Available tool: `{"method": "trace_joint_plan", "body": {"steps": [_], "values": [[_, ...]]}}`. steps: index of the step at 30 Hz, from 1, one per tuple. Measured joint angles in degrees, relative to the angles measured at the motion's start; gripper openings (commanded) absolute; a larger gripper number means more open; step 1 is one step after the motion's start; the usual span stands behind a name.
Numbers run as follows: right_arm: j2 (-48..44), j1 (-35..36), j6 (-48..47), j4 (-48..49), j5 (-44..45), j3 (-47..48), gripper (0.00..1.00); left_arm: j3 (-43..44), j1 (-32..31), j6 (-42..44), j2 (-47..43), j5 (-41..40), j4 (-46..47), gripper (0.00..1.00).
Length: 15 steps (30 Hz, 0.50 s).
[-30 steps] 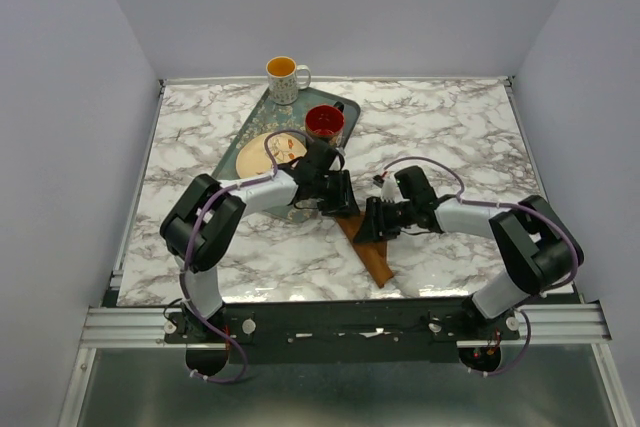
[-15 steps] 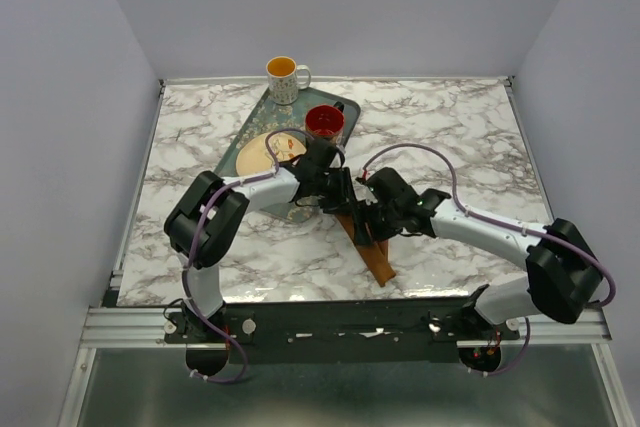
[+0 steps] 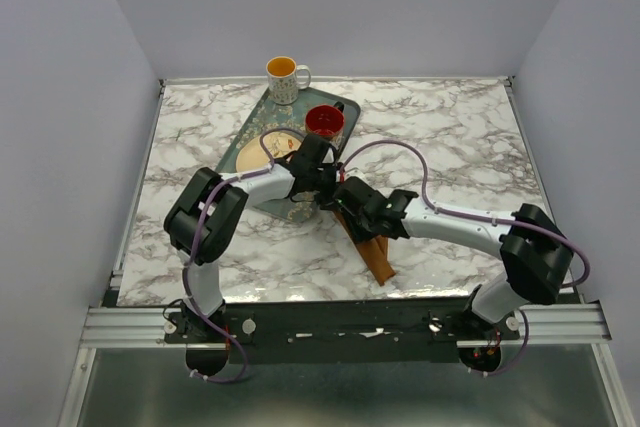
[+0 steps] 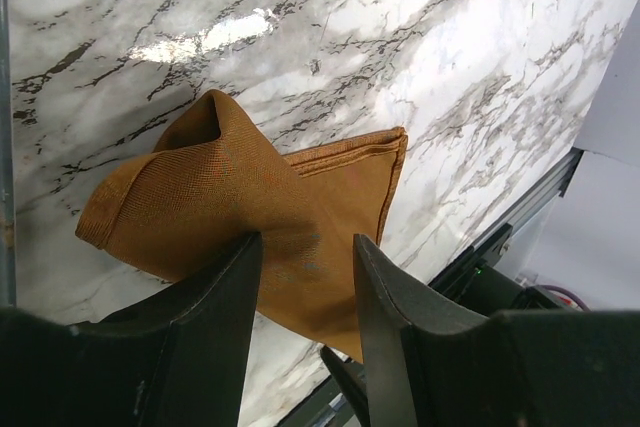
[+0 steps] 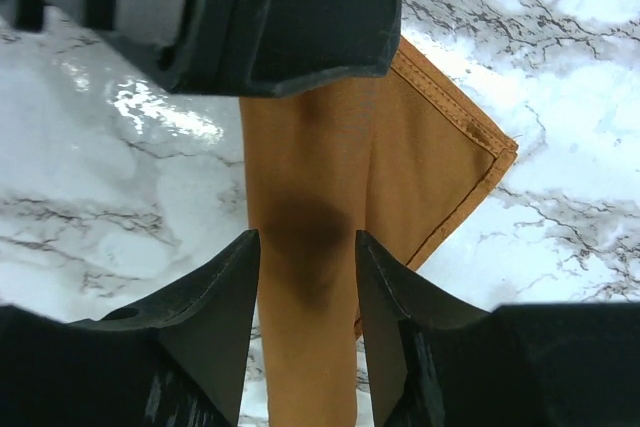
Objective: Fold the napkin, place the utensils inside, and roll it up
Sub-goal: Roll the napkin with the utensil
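On the marble table (image 3: 190, 162), bare stone runs along the left edge beside a dark green tray (image 3: 238, 140) that carries a tan plate (image 3: 257, 155) and a red cup (image 3: 324, 122). A yellow mug (image 3: 284, 78) stands on the tray, at the far edge. Right of the tray, at mid-table, the two arms meet nose to nose. The left gripper (image 4: 306, 282) hangs over the rust-brown napkin (image 4: 240, 182), its jaws parted with cloth showing in the gap. Whether its fingers (image 4: 215, 297) touch the fabric cannot be told. The right gripper (image 5: 305, 282), just beside it, also stands parted, straddling the narrow folded strip and casting a shadow on it. From the grippers the napkin slants as a long band toward the near edge, its stitched hem squared off at one corner, and it ends close to the table's front rail. A raised fold peaks at its other end. Open marble spreads wide to the right and at the back.
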Motion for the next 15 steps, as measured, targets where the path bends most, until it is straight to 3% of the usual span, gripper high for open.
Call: {"method": "trace_joint_plan", "body": {"steps": [5,10,15], "values": [[2.19,0.02,-0.57,-0.26,1.03,0.09,0.49,0.00,0.00,-0.13,0.13,0.24,0.46,0.50],[2.40,0.31,-1.01,-0.37,1.20,0.31,0.36,0.00,0.07,-0.33,0.13,0.31,0.48,0.50],[2.36,1.95,-0.94,-2.80,1.95,3.28,0.43,0.00,0.11,-0.35,0.13,0.37,0.52,0.50]]}}
